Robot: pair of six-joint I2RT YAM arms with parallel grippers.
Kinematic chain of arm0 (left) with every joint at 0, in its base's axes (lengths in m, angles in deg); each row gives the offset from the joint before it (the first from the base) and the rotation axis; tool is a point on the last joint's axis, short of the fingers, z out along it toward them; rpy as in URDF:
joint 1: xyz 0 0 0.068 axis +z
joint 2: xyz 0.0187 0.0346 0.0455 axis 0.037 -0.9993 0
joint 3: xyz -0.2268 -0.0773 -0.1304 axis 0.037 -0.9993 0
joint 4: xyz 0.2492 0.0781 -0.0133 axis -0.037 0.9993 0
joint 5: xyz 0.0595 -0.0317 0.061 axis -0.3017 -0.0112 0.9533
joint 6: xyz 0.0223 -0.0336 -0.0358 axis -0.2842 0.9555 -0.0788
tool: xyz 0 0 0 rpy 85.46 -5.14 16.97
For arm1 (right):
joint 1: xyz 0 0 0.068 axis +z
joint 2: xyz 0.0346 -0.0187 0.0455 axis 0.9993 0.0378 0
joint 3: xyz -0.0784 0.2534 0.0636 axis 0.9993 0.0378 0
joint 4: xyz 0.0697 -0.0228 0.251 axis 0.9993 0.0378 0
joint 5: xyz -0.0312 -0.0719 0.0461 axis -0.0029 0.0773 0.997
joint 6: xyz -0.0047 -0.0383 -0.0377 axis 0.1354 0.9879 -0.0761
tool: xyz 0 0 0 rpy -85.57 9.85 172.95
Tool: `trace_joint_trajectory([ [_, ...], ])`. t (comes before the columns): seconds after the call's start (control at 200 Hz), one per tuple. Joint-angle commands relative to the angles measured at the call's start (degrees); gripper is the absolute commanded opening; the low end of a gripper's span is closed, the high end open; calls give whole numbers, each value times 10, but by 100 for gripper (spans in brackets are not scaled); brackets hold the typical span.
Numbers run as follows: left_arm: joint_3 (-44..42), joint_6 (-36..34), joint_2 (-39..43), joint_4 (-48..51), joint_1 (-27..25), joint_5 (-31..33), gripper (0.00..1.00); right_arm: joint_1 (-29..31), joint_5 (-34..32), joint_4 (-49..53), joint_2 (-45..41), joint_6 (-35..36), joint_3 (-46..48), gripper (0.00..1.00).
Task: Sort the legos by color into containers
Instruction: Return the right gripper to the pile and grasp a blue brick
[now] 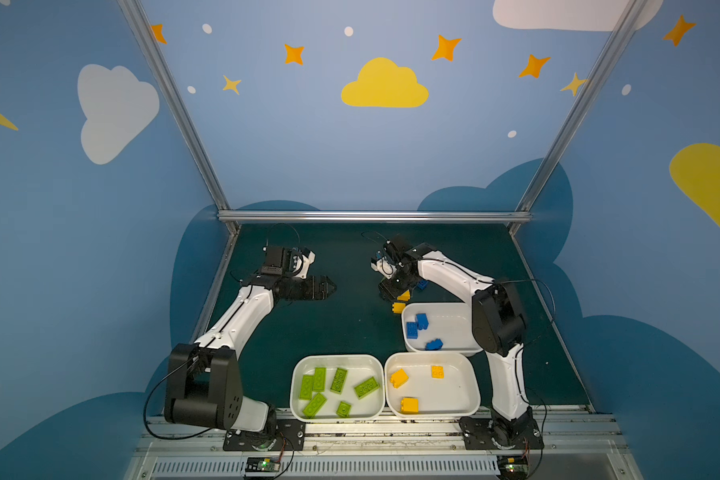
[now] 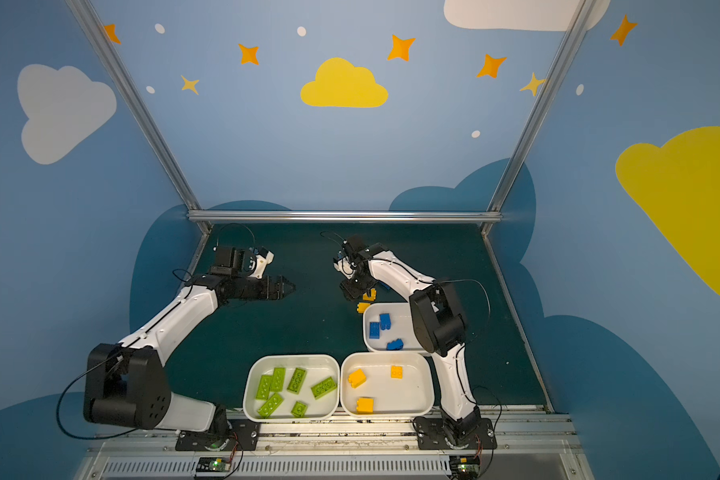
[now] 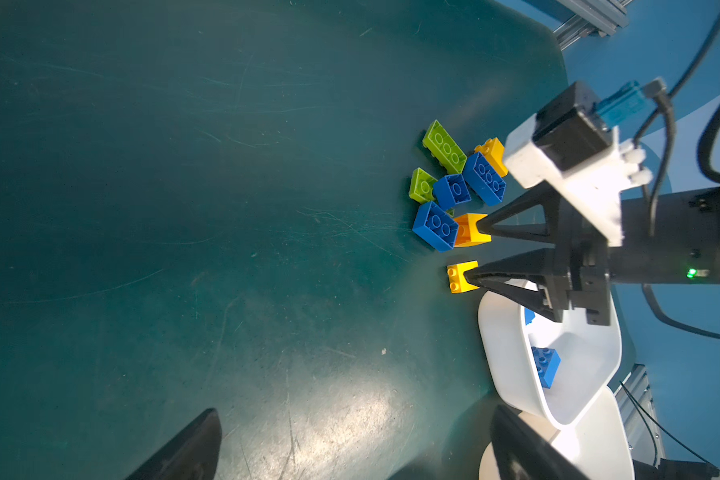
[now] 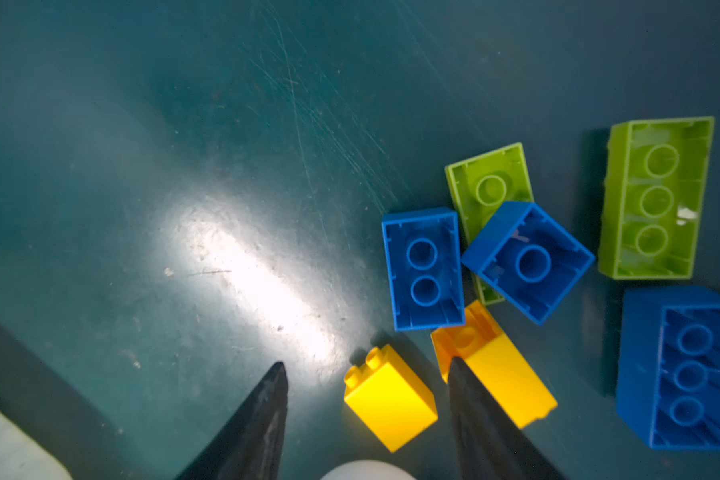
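Two black fingers of the right gripper stand partly apart, tips down close to the mat, and they hold nothing. A small yellow brick lies on its side in the gap between them, with bare mat showing between it and one finger. The other finger crosses in front of an orange brick right beside it; whether it touches I cannot tell.

All this is just past the far left corner of the blue tray, the white container with three sorted blue bricks in it. Farther out from the blue tray lies the rest of the loose heap. It has three loose blue bricks and two loose green bricks, hollow undersides up, one blue lying partly over a green. A third yellow-orange piece sits at the heap's far edge.

Close against the near edge of the blue tray is the yellow tray, with three yellow-orange bricks inside. Off the blue tray's near left corner is the green tray, with six lime-green bricks scattered in it.

Well to the left of the blue tray, across open mat, the left gripper hangs with its jaws spread wide and empty, pointing toward the heap.
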Motion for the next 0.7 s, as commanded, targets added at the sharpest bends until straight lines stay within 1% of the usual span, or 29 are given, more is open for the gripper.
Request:
trace_joint_trajectory([
  [0.0, 17, -13, -7, 8, 2, -11, 99, -4, -12, 9, 22, 14, -24, 61],
  [0.375, 16, -16, -12, 10, 3, -16, 99, -3, -57, 8, 64, 35, -48, 59],
  [0.551, 13, -16, -12, 10, 3, -18, 100, -1, -46, 9, 79, 34, -60, 55],
  [0.696, 13, -17, -11, 11, 2, -18, 99, 7, -37, 7, 83, 30, -66, 54],
])
